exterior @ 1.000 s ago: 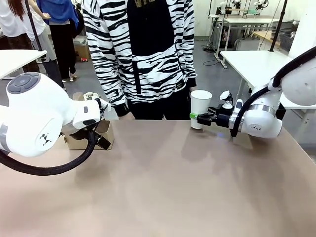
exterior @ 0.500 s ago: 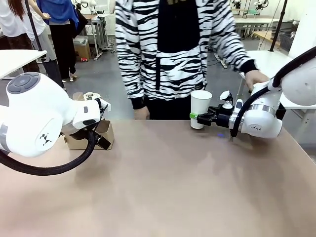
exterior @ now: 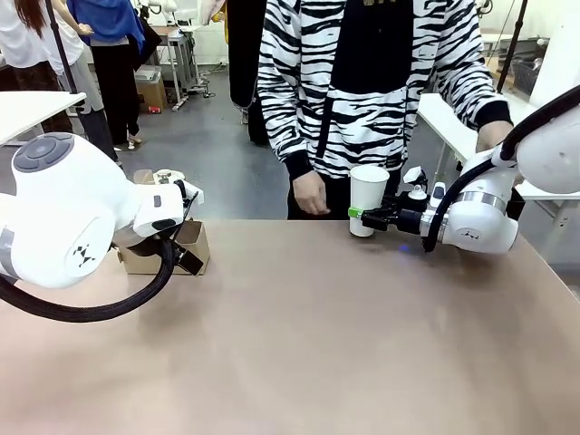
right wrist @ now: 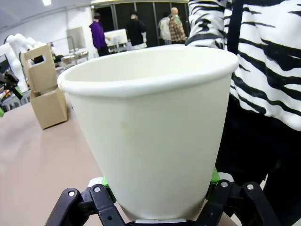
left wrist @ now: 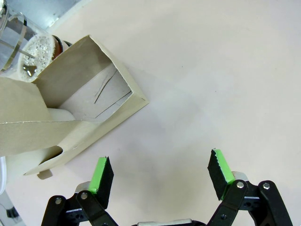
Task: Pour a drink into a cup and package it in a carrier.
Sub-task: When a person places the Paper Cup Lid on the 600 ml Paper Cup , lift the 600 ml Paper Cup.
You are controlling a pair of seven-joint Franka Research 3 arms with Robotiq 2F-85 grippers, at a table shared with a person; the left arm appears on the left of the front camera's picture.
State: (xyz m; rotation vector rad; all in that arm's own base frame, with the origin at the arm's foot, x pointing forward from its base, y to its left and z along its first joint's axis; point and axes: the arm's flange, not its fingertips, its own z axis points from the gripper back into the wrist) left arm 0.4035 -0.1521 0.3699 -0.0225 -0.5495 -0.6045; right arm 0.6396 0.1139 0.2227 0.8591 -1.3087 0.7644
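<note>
Cup point(exterior: 369, 192), white paper with no lid, is at the table's one o'clock, clamped near its base by the right gripper point(exterior: 362, 216). It looks light and thin-walled, easily crushed, so a low grip suits it. Carrier point(exterior: 190, 245) sits at ten o'clock; left gripper point(left wrist: 160, 170) gapes wide.

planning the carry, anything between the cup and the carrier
Nothing visible: bare table lies between the cup, in the right gripper, and the carrier; the open left gripper hangs beside the carrier.
</note>
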